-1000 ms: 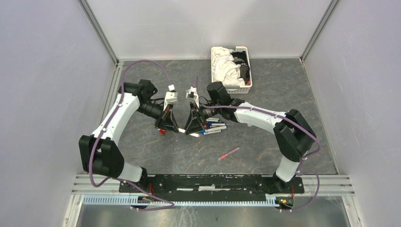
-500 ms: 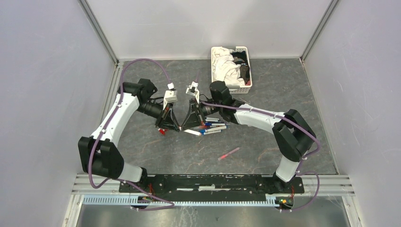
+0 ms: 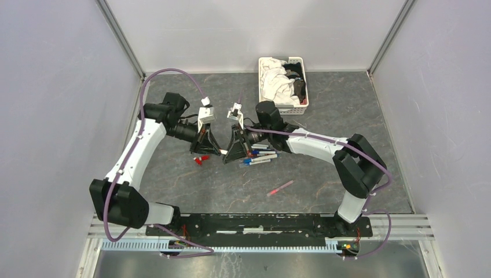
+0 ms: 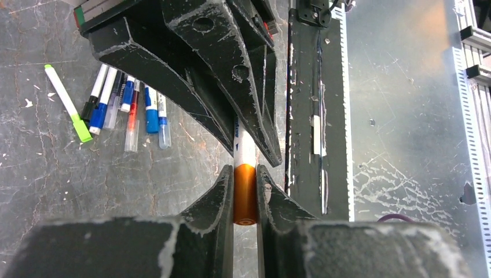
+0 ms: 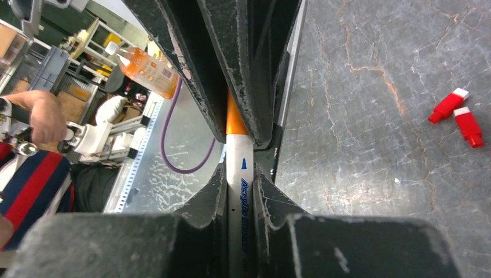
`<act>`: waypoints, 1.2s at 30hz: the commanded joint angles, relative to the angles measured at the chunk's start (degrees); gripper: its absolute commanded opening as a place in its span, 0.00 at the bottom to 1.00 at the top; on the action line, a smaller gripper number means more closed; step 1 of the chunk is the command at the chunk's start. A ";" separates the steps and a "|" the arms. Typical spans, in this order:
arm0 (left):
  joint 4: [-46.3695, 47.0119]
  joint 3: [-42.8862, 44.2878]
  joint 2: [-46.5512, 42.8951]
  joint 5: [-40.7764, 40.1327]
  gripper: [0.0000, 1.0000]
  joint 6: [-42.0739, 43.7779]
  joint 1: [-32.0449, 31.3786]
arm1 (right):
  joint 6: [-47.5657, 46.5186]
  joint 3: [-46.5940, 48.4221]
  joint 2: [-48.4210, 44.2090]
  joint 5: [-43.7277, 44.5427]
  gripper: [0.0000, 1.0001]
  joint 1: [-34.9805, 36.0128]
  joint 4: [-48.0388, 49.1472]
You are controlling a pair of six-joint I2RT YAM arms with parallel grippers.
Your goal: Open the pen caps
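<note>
Since a second ago the left arm has swung its elbow out to the left and carried its wrist a little toward the back of the worktop, and the right pincer has closed on the white pen that the left one already held. Left pincer is clamped on the orange cap, its two fingers pressed against the cap's sides. Right pincer faces it tip to tip and is clamped on the white barrel of the same pen, which carries blue lettering. Cap and barrel meet with no gap showing, so the cap is on the pen, held clear above the grey surface near the middle. Two red caps lie loose on the worktop just beside the left pincer, close together. A small cluster of loose pens, white barrels with blue, black and red ends, lies side by side under the right wrist, with a green pen at the outer edge of the cluster. One pink-red pen lies alone, well apart toward the near edge. At the back stands a white slatted basket holding crumpled white cloths and a dark cloth on its right side.
</note>
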 commanded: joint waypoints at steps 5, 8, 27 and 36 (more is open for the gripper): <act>-8.62 1.46 2.49 -0.86 0.56 6.97 0.08 | -2.67 1.34 -2.16 -0.03 0.00 -0.23 -1.76; -9.45 2.07 2.42 -3.03 0.67 7.78 0.08 | -10.92 3.08 -2.34 0.80 0.00 -0.34 -11.84; -7.80 3.59 6.17 -2.18 0.49 6.80 -2.82 | -12.65 5.55 -1.18 -0.64 0.00 0.15 -14.73; -7.90 4.35 6.94 -1.96 0.02 6.77 -3.17 | -12.87 6.36 0.12 -0.60 0.00 0.04 -15.70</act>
